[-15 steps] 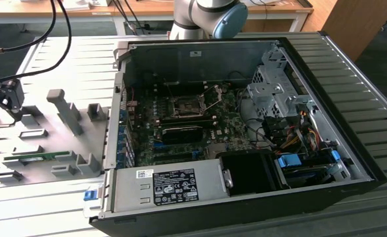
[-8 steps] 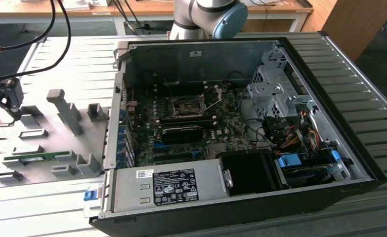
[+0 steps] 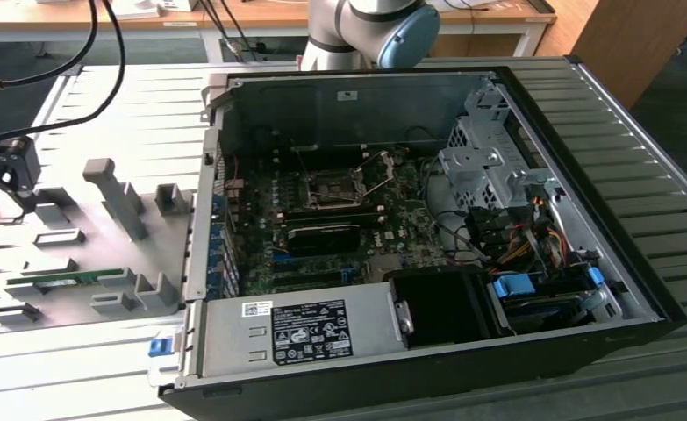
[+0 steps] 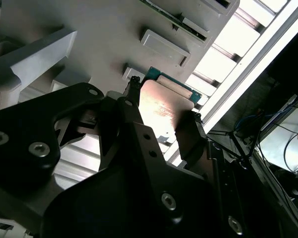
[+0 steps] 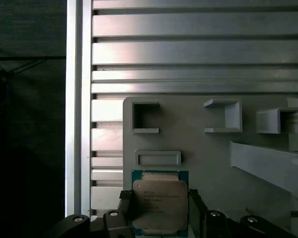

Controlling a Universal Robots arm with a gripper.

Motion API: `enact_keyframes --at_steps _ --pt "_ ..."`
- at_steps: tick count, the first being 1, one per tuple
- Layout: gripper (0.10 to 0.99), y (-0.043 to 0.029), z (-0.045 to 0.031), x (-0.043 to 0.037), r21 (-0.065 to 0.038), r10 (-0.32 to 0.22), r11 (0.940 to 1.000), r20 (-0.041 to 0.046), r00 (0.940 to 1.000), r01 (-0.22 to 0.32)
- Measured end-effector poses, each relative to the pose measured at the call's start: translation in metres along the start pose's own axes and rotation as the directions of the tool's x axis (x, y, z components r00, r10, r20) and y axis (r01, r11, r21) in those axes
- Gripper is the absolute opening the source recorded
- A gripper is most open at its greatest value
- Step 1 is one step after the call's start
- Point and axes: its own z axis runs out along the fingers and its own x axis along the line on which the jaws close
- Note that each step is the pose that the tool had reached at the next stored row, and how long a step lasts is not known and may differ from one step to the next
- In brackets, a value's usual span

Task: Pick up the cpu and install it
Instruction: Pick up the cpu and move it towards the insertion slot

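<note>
The cpu (image 5: 160, 202), a small square chip with a silvery-grey top on a green base, is held in the air above the edge of the grey fixture plate (image 5: 198, 139). My gripper (image 5: 160, 207) straddles it, and a black finger (image 5: 125, 204) presses against each of two opposite sides. In the second wrist view the cpu (image 4: 161, 111) sits between the same fingers (image 4: 189, 136) of the gripper (image 4: 161, 115). In the exterior view the gripper (image 3: 13, 175) hangs over the plate's far left. The square socket (image 3: 332, 189) on the motherboard stands uncovered, its metal lever (image 3: 378, 171) raised.
The open computer case (image 3: 554, 114) fills the exterior view's right, with a silver-grey power supply (image 3: 308, 331) at its front. A green memory stick (image 3: 68, 279) and several grey holders (image 3: 115, 189) stand on the plate. Cables (image 3: 62, 61) hang near the gripper. The slatted table edge (image 5: 79, 124) runs beside the cpu.
</note>
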Motion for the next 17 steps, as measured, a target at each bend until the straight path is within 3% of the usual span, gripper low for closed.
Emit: enact_keyframes --at_steps 10,17 --pt "0.537 0.0001 -0.0035 0.0001 0.000 0.000 1.0000 -0.0002 1.0000 0.000" --pt "0.537 0.0004 -0.0099 0.0003 0.000 0.000 1.0000 -0.0001 1.0000 0.000"
